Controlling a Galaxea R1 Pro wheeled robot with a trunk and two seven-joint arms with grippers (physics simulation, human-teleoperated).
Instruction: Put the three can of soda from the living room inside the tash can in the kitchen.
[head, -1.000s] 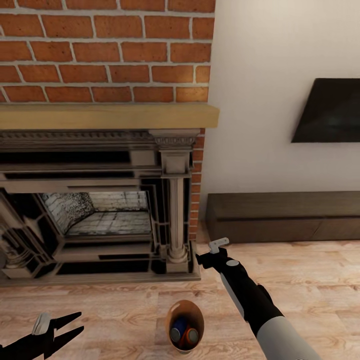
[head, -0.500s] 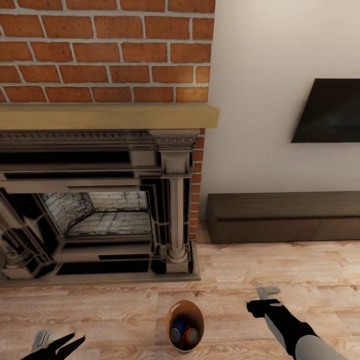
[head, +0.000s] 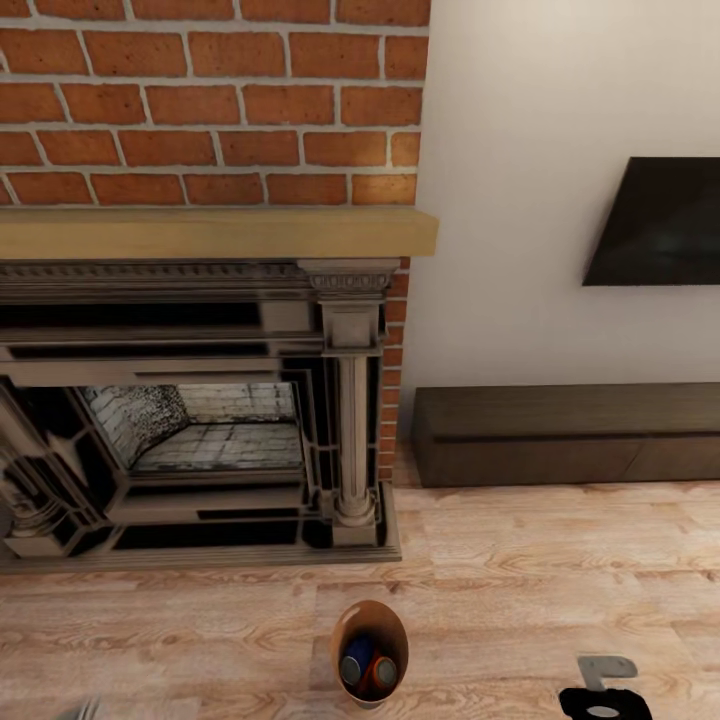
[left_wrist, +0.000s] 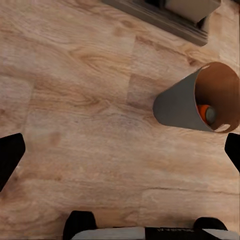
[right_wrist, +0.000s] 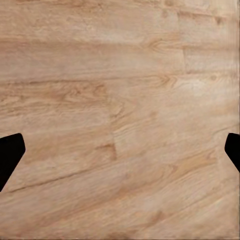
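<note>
The tash can (head: 369, 652) stands upright on the wood floor in front of the brick fireplace (head: 200, 400). Inside it I see a dark blue can of soda (head: 354, 666) and an orange can of soda (head: 384, 673), silvery tops up. In the left wrist view the tash can (left_wrist: 182, 104) shows its grey outside and brown inside, with an orange can of soda (left_wrist: 204, 113) in it. My left gripper (left_wrist: 120, 150) hangs open over bare floor beside the bin. My right gripper (right_wrist: 120, 150) is open over bare floorboards, and its body (head: 598, 698) sits low to the bin's right.
The fireplace surround and its column (head: 352, 420) rise just beyond the bin. A dark low cabinet (head: 565, 432) runs along the white wall at the right, under a wall-mounted dark screen (head: 660, 222). Wood floor (head: 560, 560) stretches around the bin.
Both arms have drawn back toward me. The right gripper dropped from near the fireplace column to the lower right corner of the head view. The left gripper sank almost out of that view.
</note>
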